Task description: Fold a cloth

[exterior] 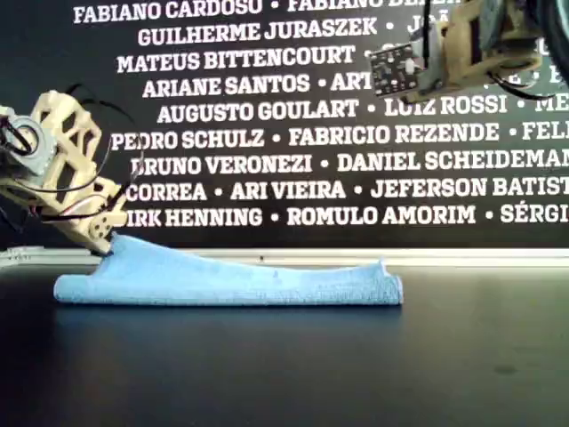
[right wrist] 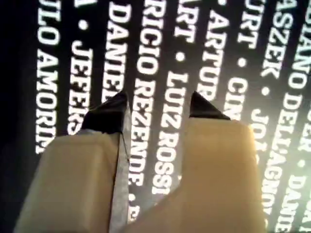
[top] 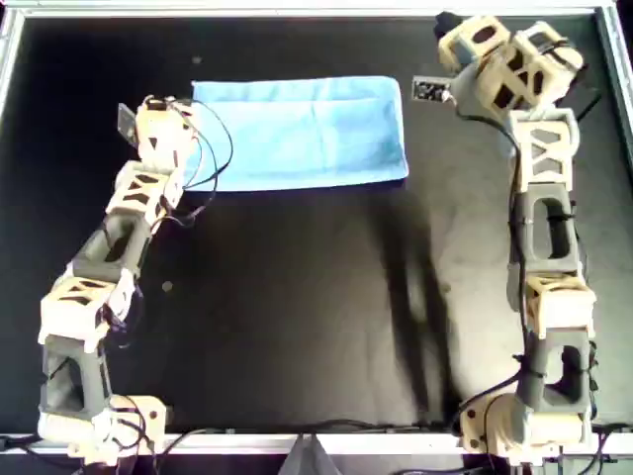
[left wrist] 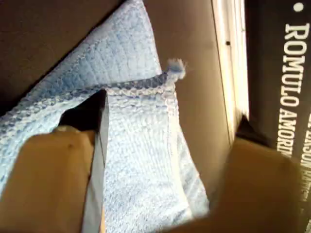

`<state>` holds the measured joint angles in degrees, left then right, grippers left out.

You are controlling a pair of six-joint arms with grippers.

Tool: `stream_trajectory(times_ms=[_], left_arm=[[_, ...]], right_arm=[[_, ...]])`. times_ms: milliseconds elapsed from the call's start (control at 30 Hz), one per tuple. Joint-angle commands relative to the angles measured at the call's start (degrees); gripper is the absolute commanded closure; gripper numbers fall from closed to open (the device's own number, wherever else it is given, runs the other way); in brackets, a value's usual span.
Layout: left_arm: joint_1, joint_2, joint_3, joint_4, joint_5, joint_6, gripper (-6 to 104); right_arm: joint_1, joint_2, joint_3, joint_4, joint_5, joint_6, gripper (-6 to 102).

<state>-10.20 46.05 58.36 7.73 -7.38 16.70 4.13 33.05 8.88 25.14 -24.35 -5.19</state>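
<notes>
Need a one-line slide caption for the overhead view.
Left gripper at the edge of the folded blue cloth; right gripper raised clear, open and empty.

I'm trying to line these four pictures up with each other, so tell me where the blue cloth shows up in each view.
Overhead view: the cloth lies folded in the upper middle, on the black table.
Exterior view: a long low strip across the left and middle.
Left wrist view: fills the middle, close up.
Right wrist view: not in it; only the right gripper against the lettered wall.
Shared landmark: the left gripper, at the cloth's end on the overhead view's left.
</notes>
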Motion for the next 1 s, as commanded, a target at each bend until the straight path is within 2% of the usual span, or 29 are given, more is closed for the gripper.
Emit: stream_trajectory(times_ms=[0, 133, 300, 367, 400, 533, 567, 633, 800, 833, 967], left_arm=[[0.4, 4.8, -3.2, -1.1, -0.4, 0.2, -3], [1.0, 11.1, -1.1, 0.2, -0.6, 0.3, 1], [0.2, 24.7, 9.4, 6.2, -3.2, -0.6, 1], [0.2, 29.1, 13.0, 7.6, -2.6, -0.7, 1], [0.2, 30.5, 14.6, 7.9, -2.5, 0.0, 1], [0.8, 29.4, 16.8, 8.0, -2.4, 0.2, 1], [0.9, 26.7, 16.2, 7.8, -2.4, -0.6, 1], [0.9, 18.5, 15.6, 6.9, -2.3, -0.7, 1], [0.4, 2.9, 0.7, 5.6, -2.3, -0.6, 1], [0.4, 1.3, -3.2, 5.6, -2.3, 0.2, 1], [0.4, -0.3, -18.5, 6.4, -2.6, 0.3, 1]], right_arm=[[-0.6, 7.6, -4.7, -1.7, -0.7, 0.26, 45], [-0.7, 10.2, -3.5, 0.6, -0.7, 0.70, 45], [-0.6, 12.8, -4.7, 10.9, -0.7, -0.09, 45], [-0.6, 12.9, -4.9, 13.4, -0.7, -0.09, 45], [-0.6, 12.9, -4.9, 14.0, -0.7, -0.09, 45], [-0.5, 13.0, -4.9, 16.7, -0.7, -0.09, 45], [-0.2, 13.0, -4.9, 17.4, -0.7, -0.09, 45], [0.3, 13.0, -4.9, 18.5, -0.7, -0.09, 45], [1.7, 14.7, -4.8, 22.0, -0.8, -0.09, 45], [1.8, 15.6, -3.9, 22.5, -0.8, -0.18, 45], [2.4, 16.8, -3.5, 23.1, -0.8, -0.18, 45]])
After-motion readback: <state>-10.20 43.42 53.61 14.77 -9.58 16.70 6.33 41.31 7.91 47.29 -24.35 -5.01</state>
